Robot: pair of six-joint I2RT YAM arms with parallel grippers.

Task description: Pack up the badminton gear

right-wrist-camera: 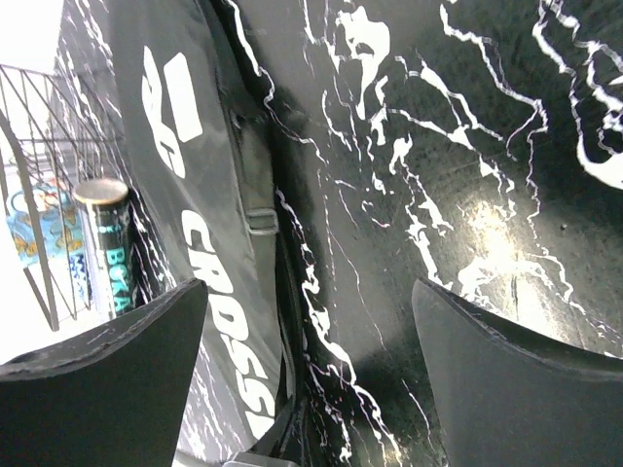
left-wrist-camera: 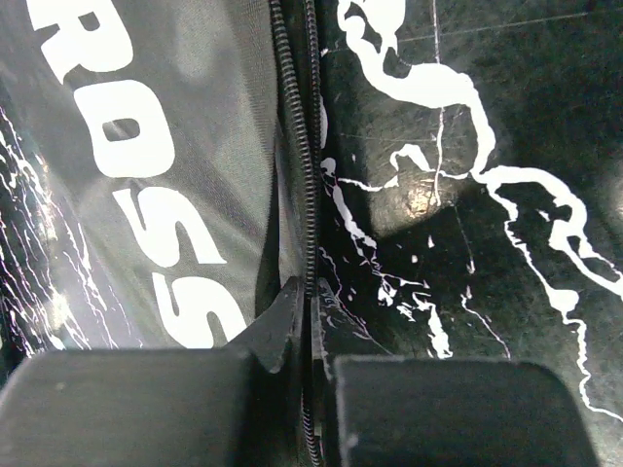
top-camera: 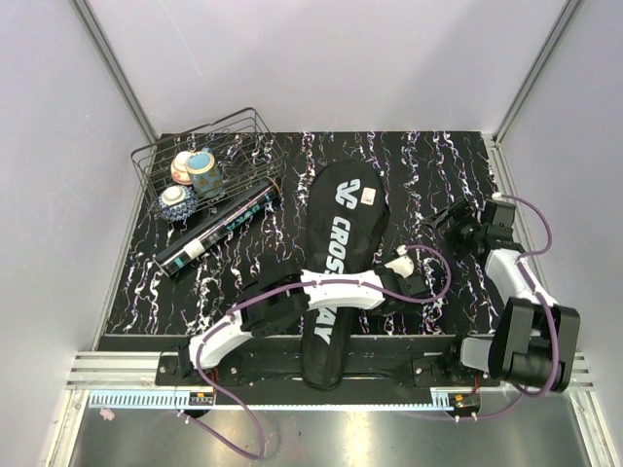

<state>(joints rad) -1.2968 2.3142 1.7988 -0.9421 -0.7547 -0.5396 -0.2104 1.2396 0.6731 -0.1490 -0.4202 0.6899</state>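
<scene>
Bright overhead light glares off the glossy table (right-wrist-camera: 492, 243).

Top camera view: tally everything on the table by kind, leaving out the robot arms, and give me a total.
Racket bag: 1
Black tube: 1
Wire basket: 1
Patterned bowls: 3, all in the basket
Total: 6
No rackets or shuttlecocks are in view.

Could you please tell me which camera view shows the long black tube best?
The top external view: the tube lies there in full length. The right wrist view catches only one end past the bag; the left wrist view does not show it.
</scene>
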